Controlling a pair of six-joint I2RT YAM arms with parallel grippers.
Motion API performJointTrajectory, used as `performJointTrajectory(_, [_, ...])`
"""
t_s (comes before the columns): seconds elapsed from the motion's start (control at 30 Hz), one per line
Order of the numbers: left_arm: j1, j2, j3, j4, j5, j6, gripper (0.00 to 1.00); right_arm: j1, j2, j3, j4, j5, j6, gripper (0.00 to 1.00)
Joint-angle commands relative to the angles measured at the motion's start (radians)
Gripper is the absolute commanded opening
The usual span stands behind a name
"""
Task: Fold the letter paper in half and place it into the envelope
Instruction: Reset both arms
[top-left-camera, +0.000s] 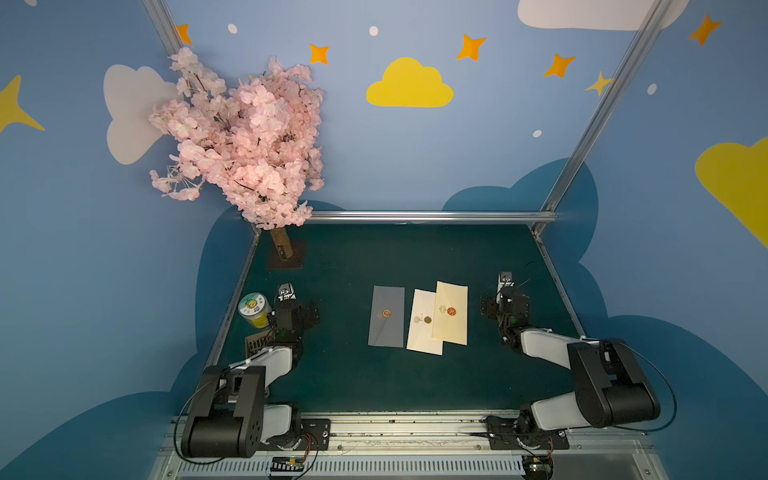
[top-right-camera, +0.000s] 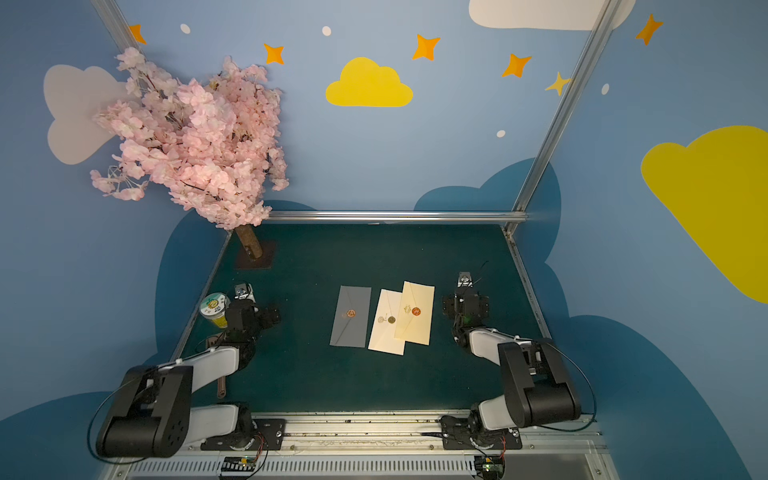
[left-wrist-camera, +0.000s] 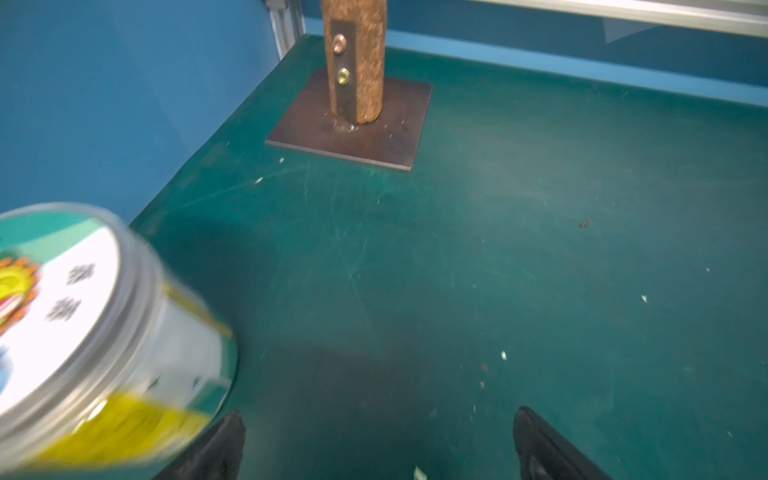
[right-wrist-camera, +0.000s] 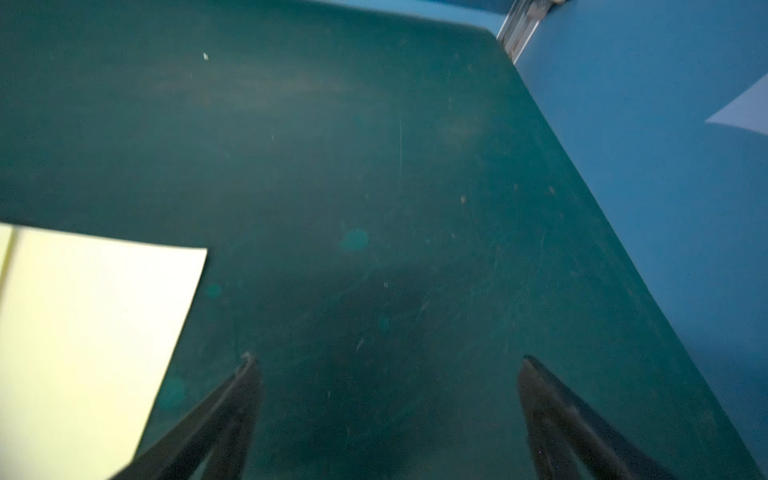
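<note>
A grey envelope (top-left-camera: 386, 316), a white envelope (top-left-camera: 423, 328) and a cream envelope (top-left-camera: 452, 312) are laid shut on the surface (top-left-camera: 332, 374). No loose letter paper is seen. Both sets of jaws are spread wide, and nothing is held. The job is judged done; if not, a paper must be found first.

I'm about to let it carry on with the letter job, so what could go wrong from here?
1. The pale cream paper envelope lies partly on the white paper envelope; pulling either may drag the other.
2. The round jar with a yellow and green label stands close beside the open left gripper; a swing could knock it over.
3. The grey paper envelope and both others appear closed with round wax seals, and no loose sheet shows.
</note>
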Motion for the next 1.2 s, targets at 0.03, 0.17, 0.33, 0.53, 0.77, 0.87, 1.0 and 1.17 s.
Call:
performJointTrajectory(0.03, [0.015,0.148,0.014,0.335,0.139,0.085,1.0,-0.072,0.027,-0.031,0.207,-0.097,0.034,0.96])
performJointTrajectory(0.17, [0.012,0.208,-0.01,0.447,0.165,0.097,1.0,-0.114,0.064,-0.125,0.413,-0.164,0.063,0.98])
performJointTrajectory(0.33, [0.009,0.192,0.032,0.343,0.169,0.103,1.0,-0.107,0.06,-0.098,0.351,-0.159,0.058,0.98])
performJointTrajectory(0.53, [0.008,0.203,0.037,0.35,0.241,0.139,1.0,-0.1,0.088,-0.117,0.434,-0.151,0.044,0.98])
performJointTrajectory(0.77, [0.008,0.213,0.042,0.355,0.274,0.153,1.0,-0.101,0.086,-0.114,0.425,-0.152,0.046,0.98])
performJointTrajectory(0.87, [0.009,0.212,0.045,0.35,0.276,0.15,1.0,-0.102,0.087,-0.115,0.426,-0.152,0.046,0.98])
performJointTrajectory(1.0, [0.009,0.219,0.054,0.342,0.28,0.15,1.0,-0.101,0.086,-0.115,0.426,-0.152,0.047,0.98])
performJointTrajectory(1.17, [0.01,0.213,0.048,0.347,0.285,0.15,1.0,-0.101,0.087,-0.115,0.425,-0.152,0.047,0.98])
